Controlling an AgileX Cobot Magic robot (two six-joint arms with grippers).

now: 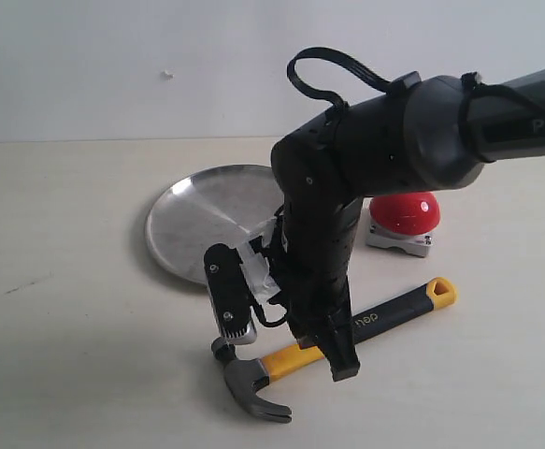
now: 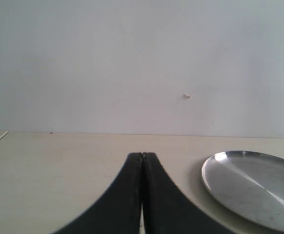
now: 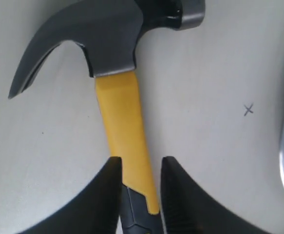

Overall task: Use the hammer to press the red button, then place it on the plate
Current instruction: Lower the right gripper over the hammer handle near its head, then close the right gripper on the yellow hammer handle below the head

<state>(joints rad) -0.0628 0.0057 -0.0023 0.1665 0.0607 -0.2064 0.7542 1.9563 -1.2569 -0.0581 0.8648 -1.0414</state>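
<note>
Right hand astride hammer handle near the head — jaws narrow, square to its long axis; can't tell if clamped.

Hammer lying on table, right arm over its handle, plate and red button behind

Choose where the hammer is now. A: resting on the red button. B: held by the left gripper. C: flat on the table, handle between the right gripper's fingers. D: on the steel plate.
C: the hammer lies flat on the table, clear of the plate, with the right gripper straddling its yellow handle.
</note>
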